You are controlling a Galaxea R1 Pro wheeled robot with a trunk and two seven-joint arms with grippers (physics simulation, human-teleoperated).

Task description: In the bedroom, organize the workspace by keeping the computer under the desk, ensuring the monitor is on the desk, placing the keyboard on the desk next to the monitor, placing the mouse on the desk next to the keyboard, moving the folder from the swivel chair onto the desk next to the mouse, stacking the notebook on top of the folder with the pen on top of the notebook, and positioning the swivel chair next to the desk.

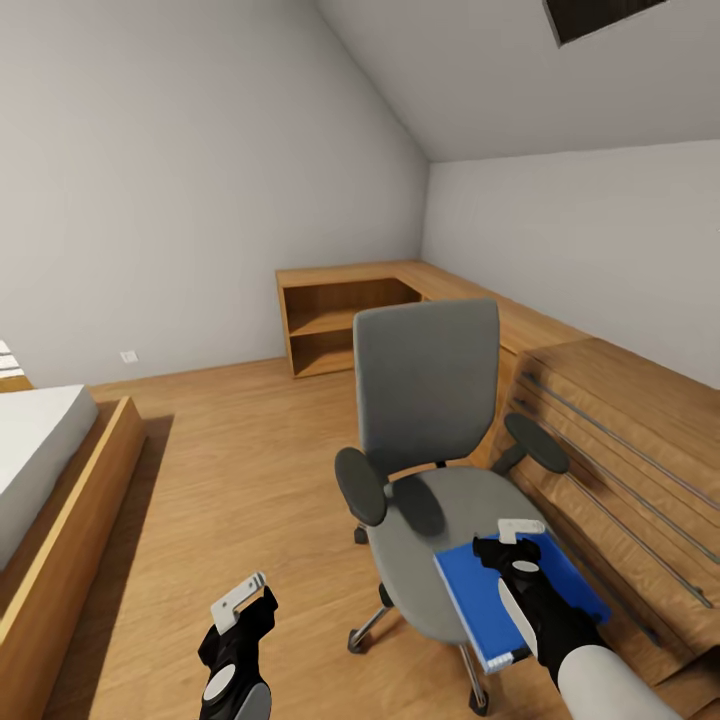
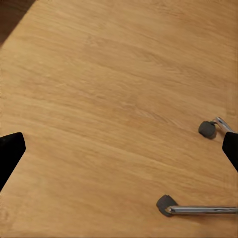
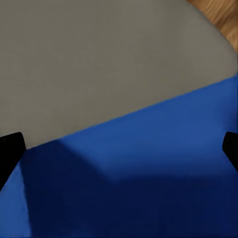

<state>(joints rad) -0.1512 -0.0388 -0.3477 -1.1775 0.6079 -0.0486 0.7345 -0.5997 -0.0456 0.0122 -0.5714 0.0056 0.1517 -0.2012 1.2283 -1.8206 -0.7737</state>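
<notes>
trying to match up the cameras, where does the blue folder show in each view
Head view: the folder lies on the swivel chair seat's front right, under the right gripper.
Left wrist view: wooden floor and the chair's castors.
Right wrist view: the folder spans the near half.
Shared landmark: the grey seat.

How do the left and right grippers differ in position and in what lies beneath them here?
The right gripper hangs over the blue folder on the swivel chair seat, while the left gripper hangs lower over bare wooden floor beside the chair's chrome base. The right wrist view has folder and grey seat under its fingers; the left wrist view has floor and castors. Both are open and hold nothing.
</notes>
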